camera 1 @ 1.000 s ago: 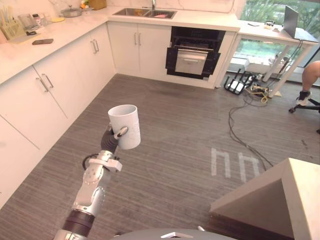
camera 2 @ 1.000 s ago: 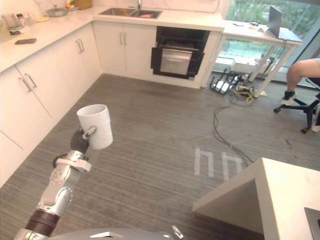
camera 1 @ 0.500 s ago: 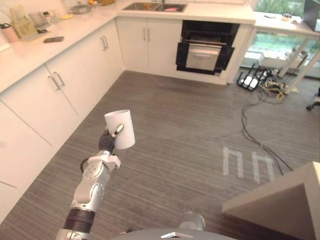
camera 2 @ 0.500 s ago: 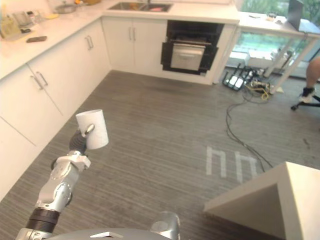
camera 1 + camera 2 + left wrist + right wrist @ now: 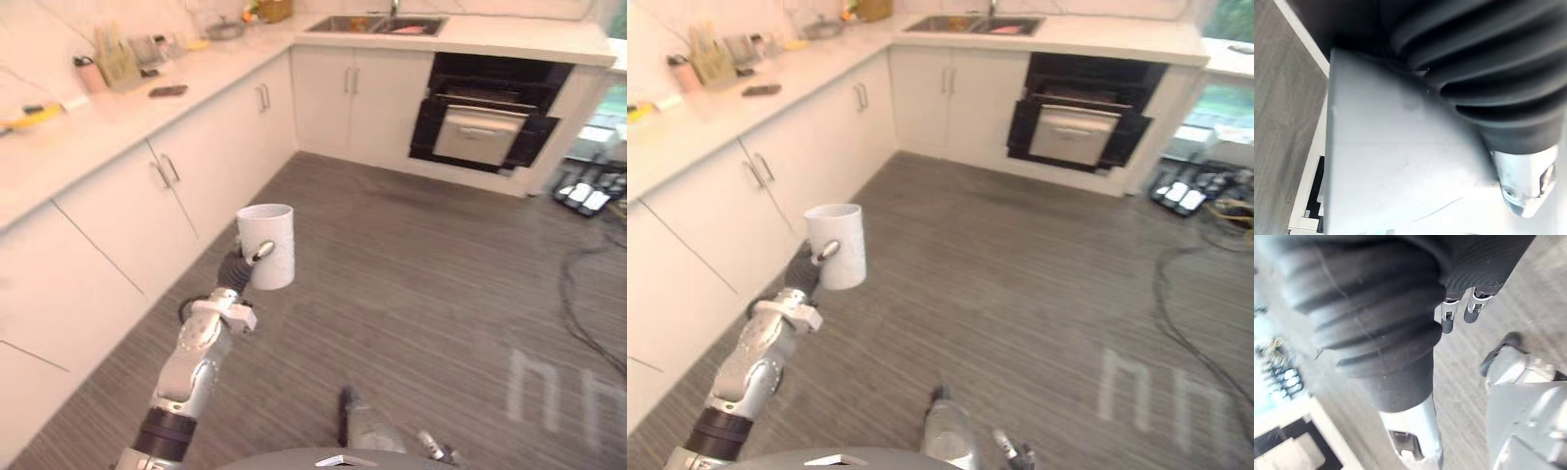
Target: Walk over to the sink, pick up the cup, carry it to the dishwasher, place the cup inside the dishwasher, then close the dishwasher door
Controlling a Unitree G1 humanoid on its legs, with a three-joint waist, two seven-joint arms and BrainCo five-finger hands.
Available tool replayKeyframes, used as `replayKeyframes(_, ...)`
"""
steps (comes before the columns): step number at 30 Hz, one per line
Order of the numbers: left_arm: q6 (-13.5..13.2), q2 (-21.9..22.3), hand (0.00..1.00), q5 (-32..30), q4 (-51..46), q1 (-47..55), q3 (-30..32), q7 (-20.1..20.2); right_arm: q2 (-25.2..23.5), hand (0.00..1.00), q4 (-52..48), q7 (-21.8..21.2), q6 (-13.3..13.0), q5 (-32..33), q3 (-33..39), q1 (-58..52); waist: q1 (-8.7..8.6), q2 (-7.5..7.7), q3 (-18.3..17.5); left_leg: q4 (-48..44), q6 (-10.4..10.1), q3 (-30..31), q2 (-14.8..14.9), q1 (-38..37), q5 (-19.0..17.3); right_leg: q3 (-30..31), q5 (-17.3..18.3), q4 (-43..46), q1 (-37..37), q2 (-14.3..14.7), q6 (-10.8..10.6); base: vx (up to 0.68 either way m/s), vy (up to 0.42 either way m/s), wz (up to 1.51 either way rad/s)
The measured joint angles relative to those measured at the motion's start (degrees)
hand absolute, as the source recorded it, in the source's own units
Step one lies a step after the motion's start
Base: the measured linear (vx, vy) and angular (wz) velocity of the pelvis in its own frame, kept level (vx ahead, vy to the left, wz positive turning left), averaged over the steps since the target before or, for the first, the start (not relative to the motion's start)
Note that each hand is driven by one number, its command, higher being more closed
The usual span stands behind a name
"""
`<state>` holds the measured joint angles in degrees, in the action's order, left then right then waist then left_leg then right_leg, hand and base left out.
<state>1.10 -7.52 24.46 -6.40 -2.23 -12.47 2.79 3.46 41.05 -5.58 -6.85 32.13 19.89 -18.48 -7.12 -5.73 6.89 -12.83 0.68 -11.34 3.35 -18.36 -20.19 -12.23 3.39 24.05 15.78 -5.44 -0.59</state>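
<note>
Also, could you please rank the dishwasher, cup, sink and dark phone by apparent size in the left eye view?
1. dishwasher, open, largest.
2. cup and sink, too close to separate: the cup is taller and near the camera, the sink wider.
3. phone, smallest.

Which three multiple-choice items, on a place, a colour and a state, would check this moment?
1. Where is the cup?
A. in the sink
B. in the left hand
C. on the counter

2. What colour is the cup?
A. white
B. red
C. black

3. How is the dishwasher?
A. shut
B. open
C. hidden behind the cup

Answers:
1 B: the left hand clasps the upright cup, its thumb on the cup's wall.
2 A: the cup's wall is plain white.
3 B: the dishwasher's dark inside shows.
</note>
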Motion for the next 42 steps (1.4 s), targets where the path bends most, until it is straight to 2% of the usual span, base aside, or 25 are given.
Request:
replayKeyframes(2,-1.69,1.86,1.00,-0.01,-0.10,-0.38,-0.85,1.17,0.28,0.00,-4.94,1.12,-1.92,-0.73,-2.56,0.52,-0.70,1.74,0.78,-25.00,-6.46,-0.80,4.76,8.80,6.60,-1.20,5.54,2.73,-4.22,-0.24,1.11,0.59,-0.226,0.27)
replayKeyframes(4,-2.43,2.10,1.00,0.13,-0.10,-0.11,-1.33,1.27,0.53,0.00,-7.01,1.18,-2.75,-0.99,-3.06,0.40,0.11,1.71,0.83,-39.82,-7.30,-1.10,9.02,14.26,11.85,-1.39,8.20,2.10,-8.39,1.20,2.62,0.46,-0.121,-0.13)
replayKeyframes(6,-2.80,1.96,1.00,0.33,-0.22,-0.07,-0.92,1.24,1.72,0.00,-9.29,1.02,-2.88,0.34,-4.20,0.98,0.68,1.69,0.76,-49.91,-4.87,-1.63,12.65,20.68,9.00,-1.00,10.91,-1.15,-15.93,3.24,2.99,0.54,-0.037,-0.19)
replayKeyframes(8,-3.39,1.99,1.00,0.81,-0.26,0.32,-0.05,1.32,2.23,0.00,-9.26,0.83,-1.74,3.16,-4.30,2.57,2.25,2.48,0.62,-45.50,-2.70,-4.80,13.44,24.87,6.06,0.91,11.40,-4.88,-20.11,3.29,2.72,0.58,0.016,-0.50)
replayKeyframes(10,-4.54,1.67,1.00,0.74,-0.25,1.02,1.84,1.36,3.43,0.00,-7.48,0.71,-0.11,4.17,-6.00,6.15,3.51,3.65,0.45,-27.84,-3.44,-7.61,11.52,27.33,6.22,3.53,10.96,-8.17,-22.42,1.77,1.90,0.48,0.088,-0.80)
replayKeyframes(12,-6.01,1.80,1.00,0.12,-0.24,1.44,3.03,1.11,5.32,0.00,-3.03,0.77,1.25,4.19,-7.70,10.07,3.75,3.64,0.13,0.84,-7.01,-6.79,8.89,29.35,13.46,5.93,10.22,-11.06,-24.63,0.28,-0.32,0.46,0.172,-0.57)
replayKeyframes(16,-7.00,1.27,1.00,2.74,1.71,2.03,4.84,2.69,6.34,0.00,4.53,1.14,4.15,6.33,-7.57,10.72,4.70,2.54,0.24,3.66,-8.71,-3.06,7.86,29.50,20.07,10.41,15.49,-9.73,-29.87,-1.41,-4.41,0.45,0.322,-0.72)
replayKeyframes(17,-7.14,1.06,1.00,4.06,1.78,3.10,6.95,4.03,5.22,0.00,7.25,1.08,5.70,6.46,-7.41,10.66,5.24,4.87,0.18,-2.28,-8.52,-1.81,5.89,29.78,19.79,11.60,17.45,-5.74,-29.52,-4.21,-4.27,0.54,0.504,-1.10)
replayKeyframes(18,-7.40,1.15,1.00,4.28,1.77,3.51,8.01,4.33,4.88,0.00,8.10,1.11,6.21,6.42,-7.13,10.29,5.24,5.14,0.09,-5.51,-7.58,-0.71,5.05,30.58,19.26,11.52,17.86,-2.28,-28.54,-4.88,-3.99,0.59,0.574,-0.82)
replayKeyframes(19,-7.56,0.47,1.00,3.86,1.44,4.47,9.87,5.24,3.18,0.00,10.74,1.82,7.89,6.03,-4.08,8.31,5.29,7.78,-0.45,-11.45,-3.71,-0.79,2.31,30.94,15.55,11.44,17.58,9.87,-23.60,-9.20,-3.79,0.42,0.399,-0.33)
replayKeyframes(21,-7.57,0.28,1.00,3.49,0.13,4.75,10.30,5.30,2.58,0.00,12.83,2.35,8.72,5.67,-2.26,6.75,5.17,9.70,-0.69,-12.77,-2.53,-2.75,0.27,29.76,12.96,10.72,15.06,17.84,-20.23,-13.13,-4.27,0.39,0.310,-0.35)
replayKeyframes(22,-7.56,0.14,1.00,3.45,-2.05,4.98,10.68,5.54,2.66,0.00,14.93,2.48,9.34,4.36,0.68,6.05,5.66,10.18,-0.07,-12.95,-0.85,-5.69,-1.25,26.62,10.31,7.58,7.33,25.89,-16.13,-18.63,-3.85,0.43,0.323,-0.60)
replayKeyframes(23,-7.55,0.10,1.00,3.40,-2.95,5.34,10.97,5.56,2.81,0.00,15.39,2.46,9.44,3.64,1.66,5.91,5.62,9.84,0.16,-12.22,-0.22,-6.48,-1.73,24.76,9.40,5.89,2.94,28.01,-15.02,-20.69,-3.18,0.40,0.348,-0.88)
replayKeyframes(24,-7.65,0.16,1.00,2.91,-4.30,5.87,11.28,5.49,2.86,0.00,16.15,2.29,9.33,2.53,3.21,5.55,4.87,8.00,0.64,-9.85,0.53,-7.63,-1.66,20.52,8.20,3.54,-3.92,31.73,-13.33,-22.84,-1.50,0.30,0.265,-0.65)
replayKeyframes(26,-8.17,-0.60,1.00,2.22,-4.26,5.23,11.42,4.95,1.56,0.00,16.19,1.34,8.88,2.07,3.74,5.04,3.61,5.69,1.21,-4.39,0.53,-7.74,-1.22,14.44,8.05,0.17,3.54,38.00,-9.04,-20.88,-0.35,0.37,0.289,-0.55)
replayKeyframes(27,-8.48,-0.99,1.00,2.24,-4.22,4.70,11.02,4.95,0.48,0.00,16.14,0.54,8.46,2.36,3.74,3.97,2.78,4.84,1.00,-0.35,0.29,-7.88,-0.75,11.45,8.61,-2.57,7.81,36.84,-5.75,-17.58,-0.82,0.37,0.249,-0.35)
replayKeyframes(29,-8.69,-1.39,1.00,2.25,-4.14,2.50,9.42,5.01,-1.29,0.00,15.87,-0.12,7.37,2.45,3.79,3.49,1.76,4.74,1.07,4.29,-0.04,-7.93,-0.68,8.65,9.21,-8.30,10.66,26.28,-1.32,-13.39,-1.03,0.29,0.132,0.03)
replayKeyframes(31,-8.54,-1.53,1.00,2.15,-4.14,0.73,7.25,5.12,-1.90,0.00,16.01,-0.19,6.98,2.57,3.98,2.45,1.25,4.63,1.59,6.16,-0.76,-8.80,-0.65,6.26,9.47,-11.16,6.38,6.38,0.99,-8.92,-1.38,0.43,0.059,0.12)
replayKeyframes(33,-7.61,-2.04,1.00,1.69,-3.82,-0.55,7.05,4.96,-2.09,0.00,16.45,-0.26,6.86,4.75,5.94,1.33,0.11,5.32,1.84,7.23,-2.28,-8.69,-1.79,3.21,7.52,-10.10,-3.99,-13.81,2.88,-6.56,-3.88,0.51,-0.007,0.21)
replayKeyframes(35,-7.11,-3.40,1.00,1.92,-2.78,-0.64,6.24,5.00,-2.22,0.00,17.37,-0.50,6.23,4.70,8.91,-0.80,-0.06,6.45,1.97,6.45,-4.22,-7.24,-2.16,-0.88,3.40,-8.39,-3.08,-13.65,2.05,-6.93,-3.59,0.55,-0.103,0.32)
replayKeyframes(36,-7.04,-2.65,1.00,2.47,-1.55,0.26,5.94,5.09,-1.50,0.00,18.52,-0.56,5.42,4.69,10.49,-1.25,-0.05,4.98,2.06,4.47,-4.71,-7.00,-0.21,-2.64,-0.82,-6.59,-8.13,-8.94,2.87,-5.41,-0.39,0.59,-0.138,0.19)
replayKeyframes(37,-7.03,-2.12,1.00,2.48,-1.24,1.03,5.48,5.15,-0.82,0.00,18.42,-0.60,5.14,4.68,11.13,-1.54,0.02,3.08,1.43,3.60,-4.36,-6.97,1.16,-2.80,-2.67,-6.50,-7.95,-5.92,3.89,-4.43,0.45,0.59,-0.146,0.02)
replayKeyframes(38,-7.03,-1.37,1.00,2.45,-1.22,2.47,4.60,5.89,0.36,0.00,18.08,-0.80,4.36,4.57,12.22,-1.73,0.02,-0.03,-0.01,3.01,-0.66,-7.00,3.37,-3.29,-5.64,-6.72,-6.41,-0.51,5.83,-2.91,2.70,0.58,-0.158,0.06)
replayKeyframes(39,-7.02,-0.58,1.00,2.42,-1.14,2.48,4.02,6.31,0.52,0.00,17.56,-0.92,4.09,4.45,12.34,-1.47,-0.08,-1.49,-0.20,1.24,1.11,-5.97,4.25,-3.81,-5.74,-7.39,-3.35,3.53,6.52,-2.27,3.94,0.60,-0.163,-0.03)
replayKeyframes(42,-6.80,0.88,1.00,2.36,-0.91,2.62,0.83,6.15,-0.67,0.00,15.58,-1.80,3.51,3.16,12.12,-0.07,0.78,-0.43,1.10,-24.46,-2.80,-4.90,10.08,4.46,5.17,-7.52,4.30,8.17,3.24,-1.19,4.35,0.56,-0.238,-0.09)
